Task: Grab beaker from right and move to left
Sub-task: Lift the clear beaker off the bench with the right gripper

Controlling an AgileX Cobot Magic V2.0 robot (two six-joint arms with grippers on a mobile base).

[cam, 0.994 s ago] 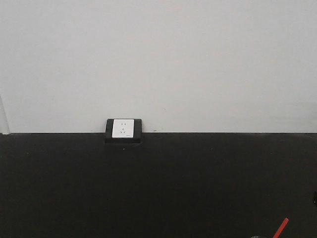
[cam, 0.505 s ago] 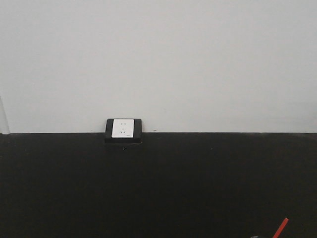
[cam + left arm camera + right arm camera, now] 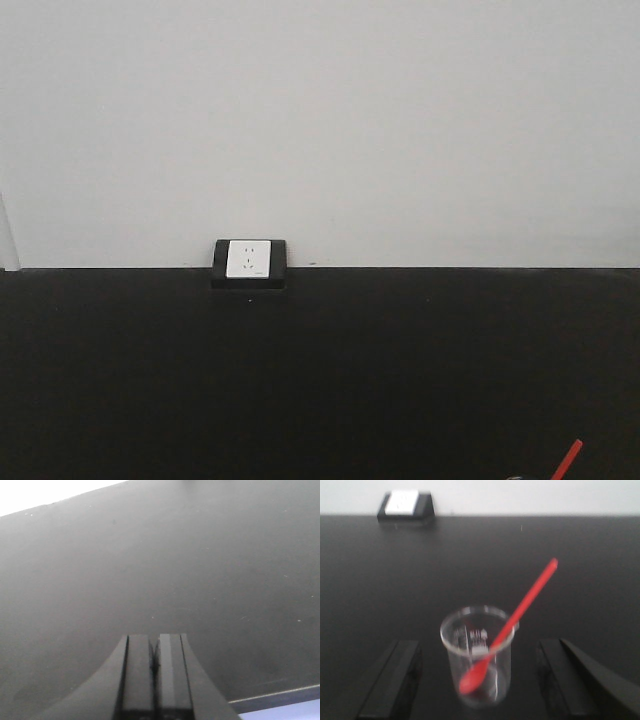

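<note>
While the right gripper (image 3: 477, 649) stood wide open, the beaker (image 3: 477, 667) sat between its fingers, clear of both, toward the desk's near right corner. The glass looked light, thin, slick and probably fragile, so a gentle squeeze at mid-wall, below the leaning red stick (image 3: 522, 612), seemed wisest. The left gripper (image 3: 155, 642) was closed, empty. The matte black desk (image 3: 580, 555) carried a socket (image 3: 405, 505) at its back edge, under a white wall (image 3: 320, 120).

Beaker (image 3: 466, 647) on table (image 3: 375, 575), stick (image 3: 532, 592) inside

table (image 3: 400, 380): black | carries: beaker (image 3: 470, 655) (red stick (image 3: 530, 592) inside) | socket box (image 3: 250, 264) at rear
</note>
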